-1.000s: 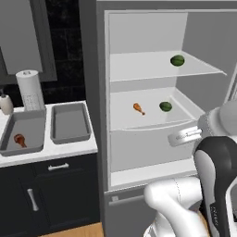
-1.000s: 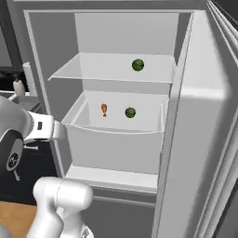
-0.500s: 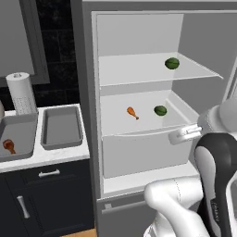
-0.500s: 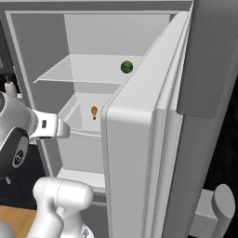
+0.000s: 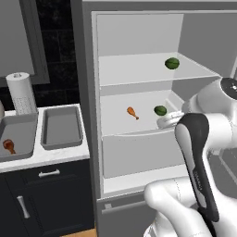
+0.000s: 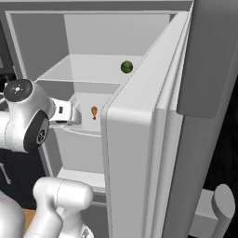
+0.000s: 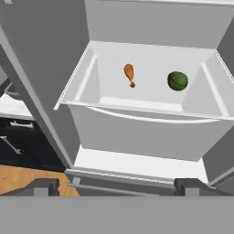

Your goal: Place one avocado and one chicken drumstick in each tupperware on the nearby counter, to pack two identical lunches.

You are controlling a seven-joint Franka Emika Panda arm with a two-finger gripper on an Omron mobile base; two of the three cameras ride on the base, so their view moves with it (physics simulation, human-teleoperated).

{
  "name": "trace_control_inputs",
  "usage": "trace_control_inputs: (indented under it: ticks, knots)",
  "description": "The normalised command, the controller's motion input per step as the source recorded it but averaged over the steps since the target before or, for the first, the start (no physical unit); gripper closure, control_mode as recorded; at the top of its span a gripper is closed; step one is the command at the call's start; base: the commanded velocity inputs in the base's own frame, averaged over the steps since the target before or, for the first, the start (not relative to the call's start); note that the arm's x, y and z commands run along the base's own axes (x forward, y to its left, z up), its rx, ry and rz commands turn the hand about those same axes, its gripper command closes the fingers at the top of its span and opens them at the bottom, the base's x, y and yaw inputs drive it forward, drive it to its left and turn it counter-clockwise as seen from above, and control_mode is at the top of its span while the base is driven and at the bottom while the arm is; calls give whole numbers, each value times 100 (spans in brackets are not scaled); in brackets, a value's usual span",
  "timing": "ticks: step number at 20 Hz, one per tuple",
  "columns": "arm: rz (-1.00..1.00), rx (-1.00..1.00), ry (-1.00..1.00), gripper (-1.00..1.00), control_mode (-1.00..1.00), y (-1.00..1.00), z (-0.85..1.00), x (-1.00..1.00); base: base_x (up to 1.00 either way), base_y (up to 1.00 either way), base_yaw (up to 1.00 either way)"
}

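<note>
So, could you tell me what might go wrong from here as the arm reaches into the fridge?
The drumstick and avocado lie deep in a walled drawer, so the open gripper could clip its front wall going in. The round avocado may roll when nudged. The fridge door stands close beside the arm and could be struck on the way out.

Open grey fridge (image 5: pixel 139 152), white interior, glass shelf (image 5: pixel 148 74) above a pulled-out drawer (image 7: pixel 141 119). Fridge door (image 6: pixel 139 153) swung open at 3 o'clock. Black tiled wall (image 5: pixel 58 51) at 10 o'clock. Dark cabinet fronts (image 5: pixel 46 199), silver bar handles. Wood floor (image 7: pixel 23 176) at 7 o'clock.
</note>
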Motion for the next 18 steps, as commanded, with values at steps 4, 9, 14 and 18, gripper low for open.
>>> trace_control_inputs:
  ticks: [4, 9, 14, 18]
  knots:
    - [0, 0, -5, -100, -100, 0, -27, 53, 0, 0, 0]
    - [0, 0, -1, -100, -100, 0, -46, 58, 0, 0, 0]
    - [0, 0, 1, -100, -100, 0, -24, 75, 0, 0, 0]
    - [0, 0, 4, -100, -100, 0, -2, 45, 0, 0, 0]
